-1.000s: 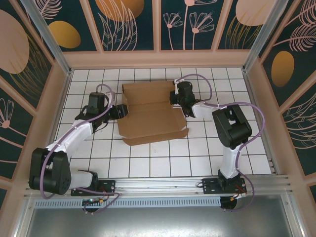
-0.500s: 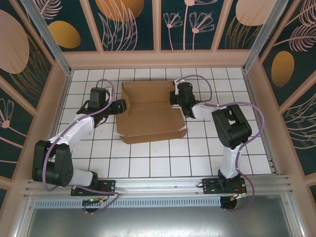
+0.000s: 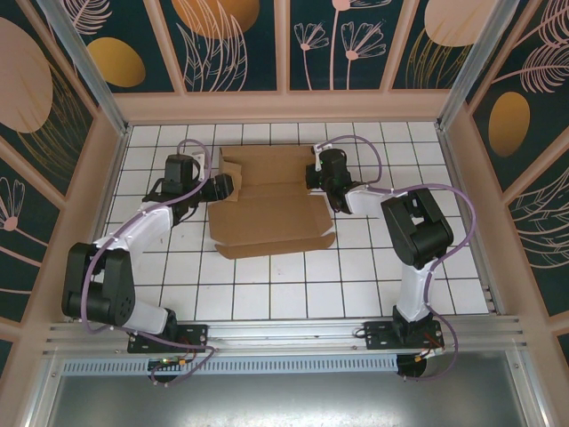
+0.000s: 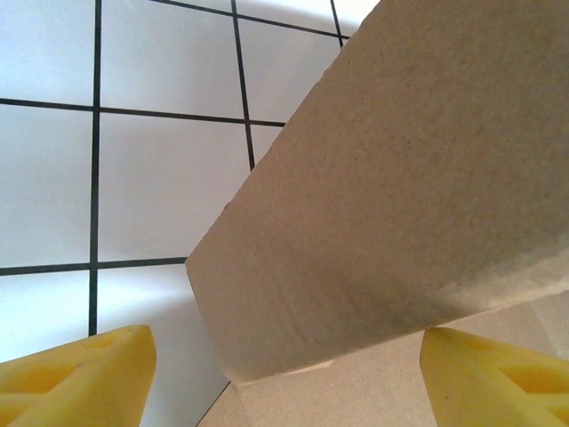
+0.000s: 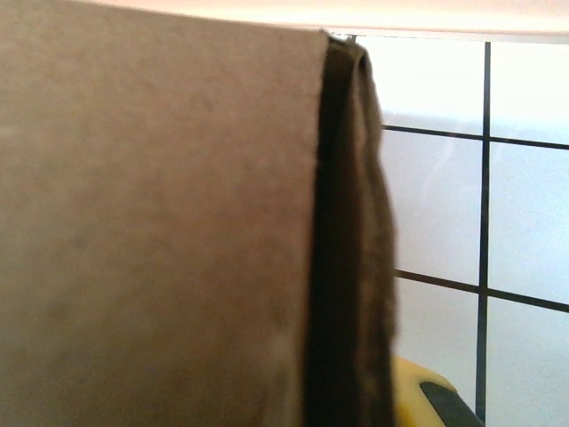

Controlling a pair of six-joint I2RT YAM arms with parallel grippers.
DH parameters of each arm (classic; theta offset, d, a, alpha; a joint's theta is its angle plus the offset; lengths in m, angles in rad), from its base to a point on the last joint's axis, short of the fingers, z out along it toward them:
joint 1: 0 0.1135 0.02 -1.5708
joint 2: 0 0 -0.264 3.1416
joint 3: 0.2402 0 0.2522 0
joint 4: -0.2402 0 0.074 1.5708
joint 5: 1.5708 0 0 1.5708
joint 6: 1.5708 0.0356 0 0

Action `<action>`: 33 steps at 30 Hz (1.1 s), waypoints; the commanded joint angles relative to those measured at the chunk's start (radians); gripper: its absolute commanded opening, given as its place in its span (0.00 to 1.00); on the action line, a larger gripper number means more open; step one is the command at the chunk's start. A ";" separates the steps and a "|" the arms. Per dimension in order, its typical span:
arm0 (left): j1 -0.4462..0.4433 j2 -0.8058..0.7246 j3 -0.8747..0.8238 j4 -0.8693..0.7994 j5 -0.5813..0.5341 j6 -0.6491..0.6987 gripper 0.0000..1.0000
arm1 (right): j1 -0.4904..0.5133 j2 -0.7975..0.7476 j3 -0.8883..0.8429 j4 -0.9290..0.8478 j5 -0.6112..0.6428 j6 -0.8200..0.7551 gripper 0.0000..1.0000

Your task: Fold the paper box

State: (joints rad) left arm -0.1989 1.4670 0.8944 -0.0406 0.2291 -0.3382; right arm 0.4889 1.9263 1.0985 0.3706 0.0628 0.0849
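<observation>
Flap-folding: box point(image 3: 271, 200) is clamped by the closed right gripper point(image 3: 315, 174); left gripper point(image 3: 223, 187), spread wide and empty, is set at a raised flap point(image 4: 373, 178), likely to be pushed inward next.

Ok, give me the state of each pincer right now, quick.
Left pincer: open, straddling a raised flap of the paper box, not clamping it.
Right pincer: shut on the paper box's right edge.
</observation>
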 commanded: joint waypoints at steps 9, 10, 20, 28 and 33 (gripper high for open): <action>-0.010 0.050 0.046 0.169 -0.111 0.082 0.76 | 0.049 0.043 -0.091 -0.196 -0.034 -0.027 0.00; -0.010 0.057 0.050 0.178 -0.121 0.087 0.76 | 0.052 0.040 -0.095 -0.196 -0.032 -0.032 0.00; -0.011 0.117 0.057 0.235 -0.155 0.149 0.60 | 0.053 0.013 -0.110 -0.185 -0.014 -0.041 0.00; -0.054 0.127 0.027 0.253 -0.341 0.188 0.24 | 0.077 -0.015 -0.135 -0.157 0.053 -0.005 0.00; -0.069 0.130 0.011 0.267 -0.480 0.173 0.10 | 0.091 -0.057 -0.158 -0.137 0.113 0.008 0.00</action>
State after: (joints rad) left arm -0.2699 1.5871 0.9154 0.1757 -0.1246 -0.1486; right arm 0.5652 1.8610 0.9997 0.4191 0.1642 0.0811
